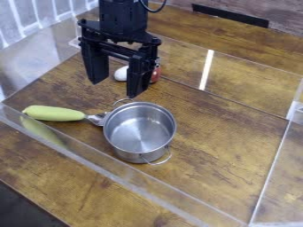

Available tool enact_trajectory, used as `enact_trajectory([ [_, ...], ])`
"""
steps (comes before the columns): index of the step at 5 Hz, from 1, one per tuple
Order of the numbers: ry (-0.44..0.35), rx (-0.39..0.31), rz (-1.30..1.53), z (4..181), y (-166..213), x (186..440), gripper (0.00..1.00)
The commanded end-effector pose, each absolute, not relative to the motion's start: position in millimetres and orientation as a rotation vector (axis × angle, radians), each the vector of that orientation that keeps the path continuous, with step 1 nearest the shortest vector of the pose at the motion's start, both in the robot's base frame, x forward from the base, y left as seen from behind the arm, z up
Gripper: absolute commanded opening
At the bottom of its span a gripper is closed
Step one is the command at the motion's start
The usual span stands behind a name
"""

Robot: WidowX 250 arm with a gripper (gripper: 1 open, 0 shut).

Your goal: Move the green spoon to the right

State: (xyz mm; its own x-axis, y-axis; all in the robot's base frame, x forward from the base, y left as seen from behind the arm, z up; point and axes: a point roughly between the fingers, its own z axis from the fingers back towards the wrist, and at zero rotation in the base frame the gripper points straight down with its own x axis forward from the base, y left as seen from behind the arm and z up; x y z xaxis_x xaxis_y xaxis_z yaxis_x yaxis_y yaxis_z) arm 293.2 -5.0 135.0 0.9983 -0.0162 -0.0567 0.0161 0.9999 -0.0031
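A: Spoon [56, 113] position?

B: Lying flat on the wood table [225, 124], left of centre. Yellow-green handle points left, metal bowl end points right. That bowl end sits right against the pot [140, 132], touching or nearly so; cannot tell which.

A: Gripper [117, 85]?

B: Hanging above the table behind the spoon and pot, pointing down. Fingers spread wide apart, nothing between them. Well clear of the spoon.

A: Anything near the gripper?

B: Mushroom [120, 74], red and white, on the table behind the fingers, seen through the gap. Partly hidden by them.

A: Open room on the right?

B: Bare wood right of the pot, out to a clear panel [275, 168] standing along the right side. Bare wood also behind the pot, toward the far right.

A: Other edges?

B: Another clear wall [89, 158] runs along the near side, close in front of the spoon handle and pot. The handle's reflection shows in it. Left of the handle, little table remains before the corner of the walls.
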Motion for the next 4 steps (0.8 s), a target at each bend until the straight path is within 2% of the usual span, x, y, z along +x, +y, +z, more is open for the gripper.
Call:
enact_trajectory([
  [1,0.084,-0.009,-0.04,123.6,-4,290,1.0],
  [2,0.079,0.003,-0.24,112.2,19,286,1.0],
  [4,0.065,0.06,-0.557,107.3,73,285,1.0],
])
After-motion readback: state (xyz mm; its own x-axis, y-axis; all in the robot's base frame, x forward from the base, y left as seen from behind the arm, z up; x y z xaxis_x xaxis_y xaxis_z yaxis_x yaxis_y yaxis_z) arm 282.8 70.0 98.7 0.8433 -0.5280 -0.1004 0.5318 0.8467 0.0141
